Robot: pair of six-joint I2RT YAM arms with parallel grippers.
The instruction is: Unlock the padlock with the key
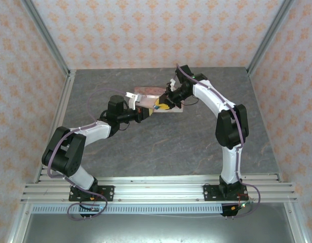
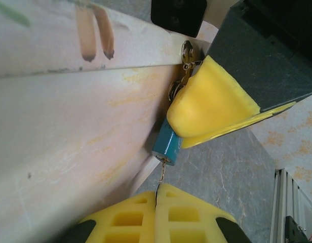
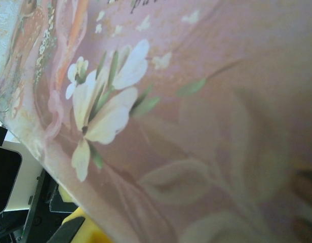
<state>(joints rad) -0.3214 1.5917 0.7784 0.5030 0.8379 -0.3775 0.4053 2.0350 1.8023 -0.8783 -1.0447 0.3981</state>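
Note:
The small teal padlock (image 2: 166, 144) hangs against the pale side of the pink box (image 2: 70, 131), keyhole end toward me. Its metal shackle and rings (image 2: 185, 53) sit above it at the box's edge. A thin tan key (image 2: 161, 173) runs from the keyhole down into my left gripper (image 2: 158, 189), whose yellow fingers are shut on it. One yellow finger (image 2: 211, 101) of my right gripper covers the padlock's upper half and presses on it; its other finger is hidden. From above, my left gripper (image 1: 147, 113) and right gripper (image 1: 162, 105) meet at the box's front.
The pink flowered box (image 1: 151, 92) lies at the back centre of the grey table (image 1: 161, 147), and its lid (image 3: 196, 126) is very close to the right wrist camera. Patterned walls enclose three sides. A metal rail (image 1: 156, 190) runs along the near edge.

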